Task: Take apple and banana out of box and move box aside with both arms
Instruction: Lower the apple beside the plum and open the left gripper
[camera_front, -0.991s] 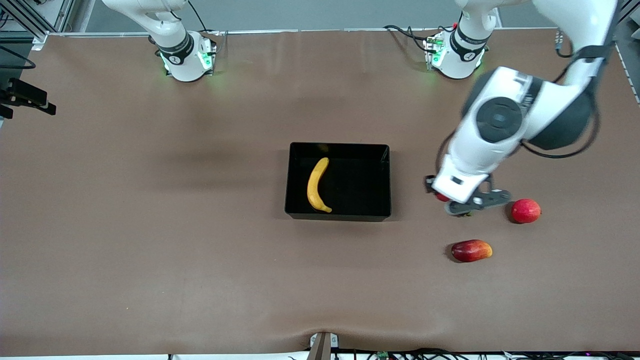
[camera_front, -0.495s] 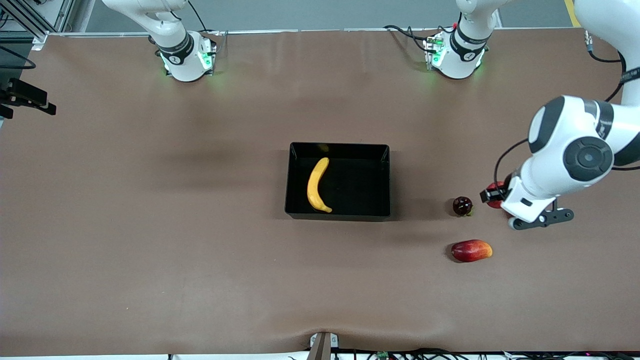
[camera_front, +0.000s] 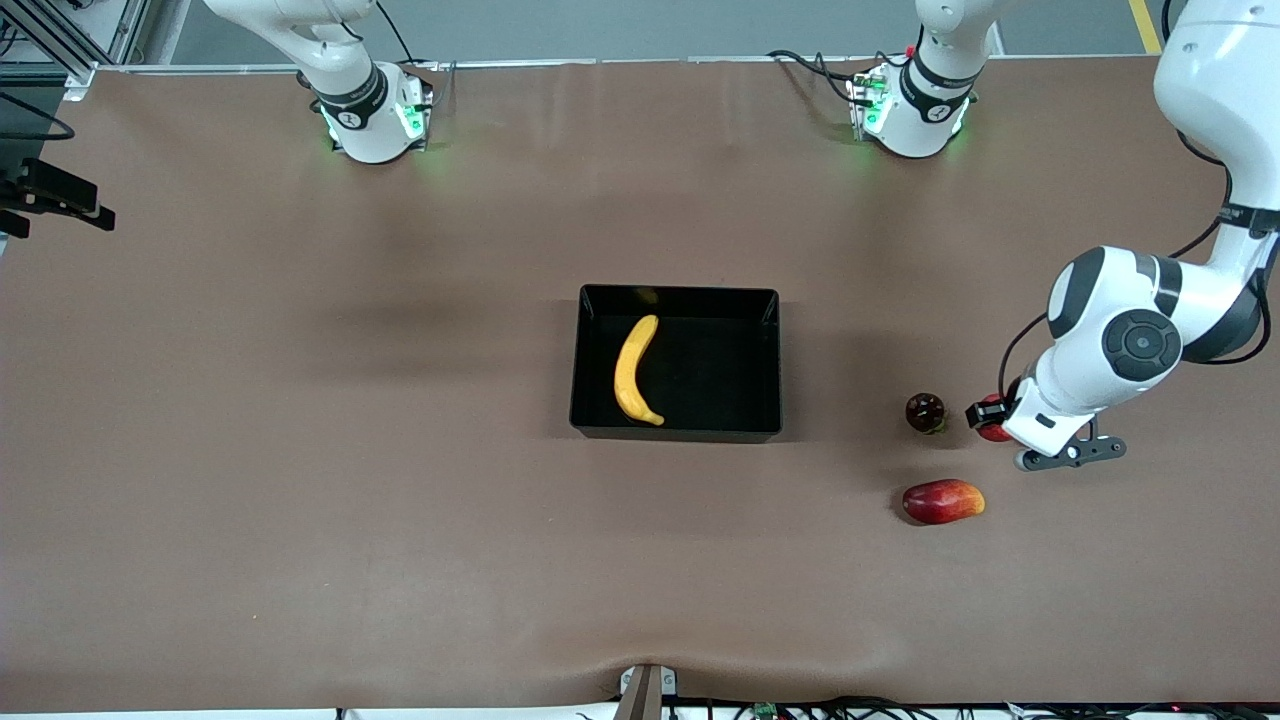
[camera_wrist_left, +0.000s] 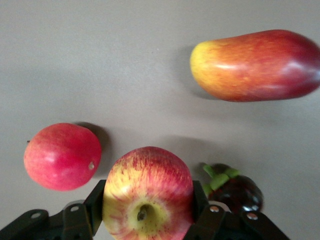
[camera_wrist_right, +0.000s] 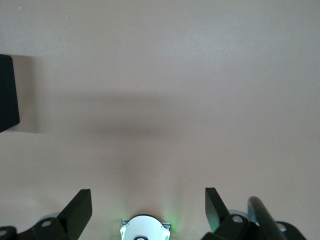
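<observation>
1. Apple (camera_wrist_left: 148, 194) out of the box (camera_front: 770, 305), clamped in left gripper (camera_wrist_left: 148, 220) over bare table at the left arm's end; not set down.
2. Banana (camera_front: 634, 371) lies in the box; box not moved.
3. Right gripper (camera_wrist_right: 148, 207) empty, jaws wide, waiting above the table.
4. Left wrist view alone shows the grip, plus pinkish-red fruit (camera_wrist_left: 62, 156), mango-like fruit (camera_wrist_left: 257, 65), dark mangosteen (camera_wrist_left: 235, 192) below.

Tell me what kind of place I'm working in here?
Likely a robotics lab: two arms bolted to a brown-covered table, cables along its edge, and fruit props such as a banana in a black box.
</observation>
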